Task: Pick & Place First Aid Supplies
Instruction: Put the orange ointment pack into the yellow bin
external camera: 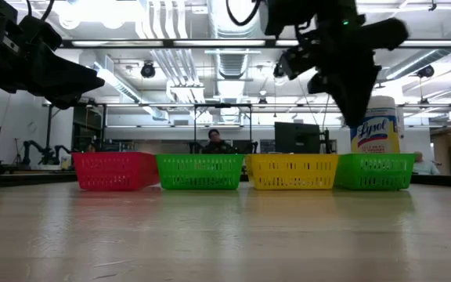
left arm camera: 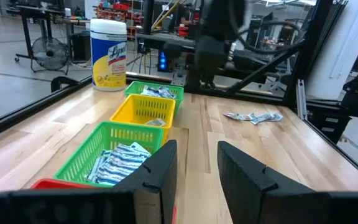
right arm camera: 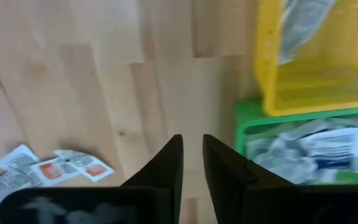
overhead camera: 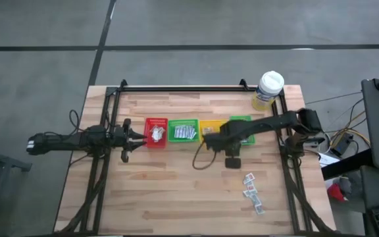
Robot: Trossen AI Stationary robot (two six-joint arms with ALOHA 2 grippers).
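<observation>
Nearest the worktop's front-right corner, a small cluster of loose sachets (overhead camera: 252, 193) lies flat on the pale wooden planks (overhead camera: 176, 191); in the right wrist view these read as crinkled white wrappers, some with red panels (right arm camera: 48, 168), though their print is too blurred to make out. Farther back, across the middle of the worktop, four lattice-walled plastic bins stand in a row, touching or nearly so: red bin (overhead camera: 156, 131), green bin (overhead camera: 183, 130), yellow bin (overhead camera: 210, 127) and a second green bin (overhead camera: 241, 127), the last partly hidden beneath the right arm. Flat sachets fill the first green bin (left arm camera: 118, 163), and more lie in the other three. The right gripper (right arm camera: 192, 163) hangs above bare wood just in front of the yellow and far green bins, its dark fingers a narrow gap apart and empty. The left gripper (left arm camera: 197, 168) waits by the red bin near the left edge, fingers moderately parted, holding nothing. At the back-right corner stands a cylindrical yellow wipes tub (overhead camera: 268, 89) with a white lid.
</observation>
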